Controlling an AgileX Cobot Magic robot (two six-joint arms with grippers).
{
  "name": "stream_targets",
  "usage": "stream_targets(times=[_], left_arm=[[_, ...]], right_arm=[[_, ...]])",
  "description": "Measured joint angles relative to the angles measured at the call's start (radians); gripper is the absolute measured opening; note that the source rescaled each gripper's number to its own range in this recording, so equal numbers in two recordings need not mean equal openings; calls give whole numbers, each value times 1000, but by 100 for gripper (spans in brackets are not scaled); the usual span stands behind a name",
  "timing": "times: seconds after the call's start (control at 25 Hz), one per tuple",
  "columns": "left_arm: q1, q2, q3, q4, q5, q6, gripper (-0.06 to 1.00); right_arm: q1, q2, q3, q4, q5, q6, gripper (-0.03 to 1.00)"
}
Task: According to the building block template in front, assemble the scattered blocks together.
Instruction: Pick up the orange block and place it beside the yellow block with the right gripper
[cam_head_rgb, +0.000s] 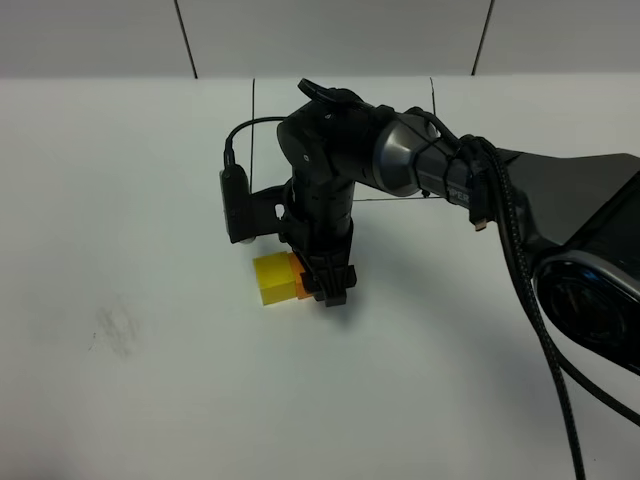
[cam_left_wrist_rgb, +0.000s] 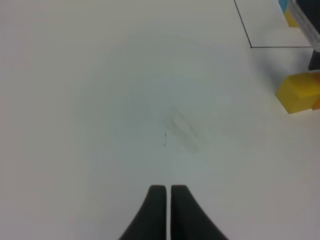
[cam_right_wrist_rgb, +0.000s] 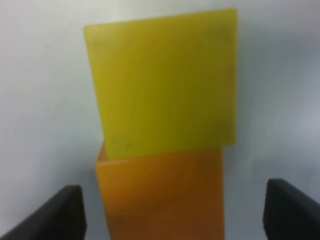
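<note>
Looks about two-thirds done: yellow block (cam_head_rgb: 272, 278) touching orange block (cam_head_rgb: 294, 272) at its 9 o'clock, right gripper (cam_head_rgb: 330, 290) open astride the orange, left gripper (cam_left_wrist_rgb: 165, 200) shut on nothing, and the light blue one just peeking into the left wrist view, so I'd guess that's what's left.

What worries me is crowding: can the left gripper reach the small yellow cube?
Probably yes: bare white table lies between the shut left gripper and the yellow cube. The right gripper, open around the adjoining orange cube, crowds only its far side.
</note>
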Motion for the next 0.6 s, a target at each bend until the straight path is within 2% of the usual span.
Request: stream_targets(times=[0.4, 0.52, 0.6], left_arm=[[0, 0, 0, 0, 0, 0, 0], [0, 0, 0, 0, 0, 0, 0], [0, 0, 0, 0, 0, 0, 0]], right_arm=[[0, -140, 0, -105, 87, 118, 72], [0, -179, 0, -159, 129, 173, 65], [-1, -199, 0, -182, 167, 209, 53]])
